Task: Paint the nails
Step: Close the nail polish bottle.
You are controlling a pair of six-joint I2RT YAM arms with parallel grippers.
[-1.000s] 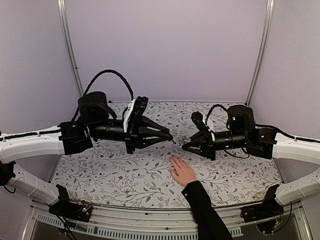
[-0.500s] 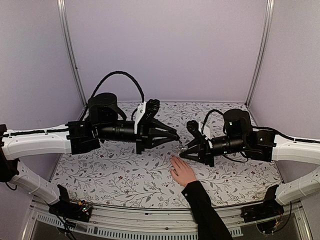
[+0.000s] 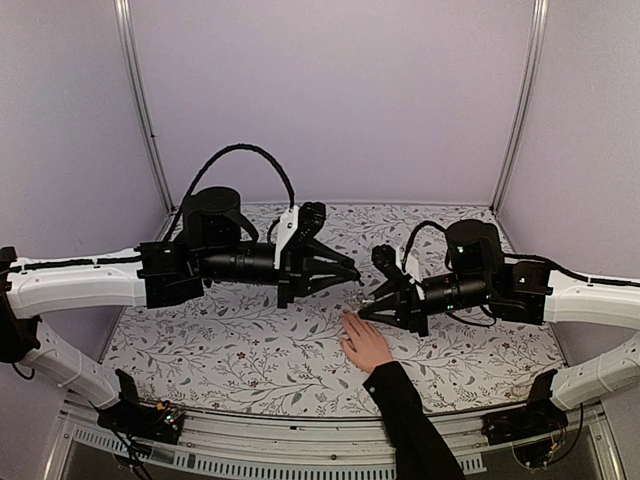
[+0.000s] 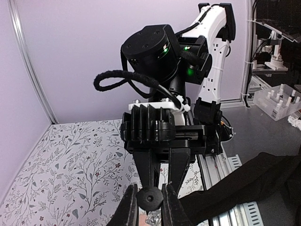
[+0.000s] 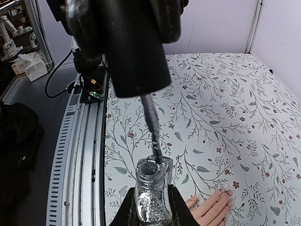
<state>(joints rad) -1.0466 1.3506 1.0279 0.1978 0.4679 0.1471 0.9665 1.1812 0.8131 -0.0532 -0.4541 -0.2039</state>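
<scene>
We see the left tool (image 4: pixel 149 203) clamping the black brush cap (image 4: pixel 149 197), its brush (image 5: pixel 151 127) at the mouth of the glitter bottle (image 5: pixel 151 188) gripped by the right tool (image 5: pixel 153 214), near the nails (image 5: pixel 224 189).

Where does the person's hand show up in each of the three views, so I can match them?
Top view: the hand lies flat on the table, centre front, its sleeve running to the near edge.
Left wrist: a bit of the hand at the bottom edge, by the gripper's fingers; black cloth at lower right, perhaps the sleeve.
Right wrist: hand at the bottom edge, right of the glitter bottle.
Shared landmark: the flowered table cover, seen in all three.
</scene>
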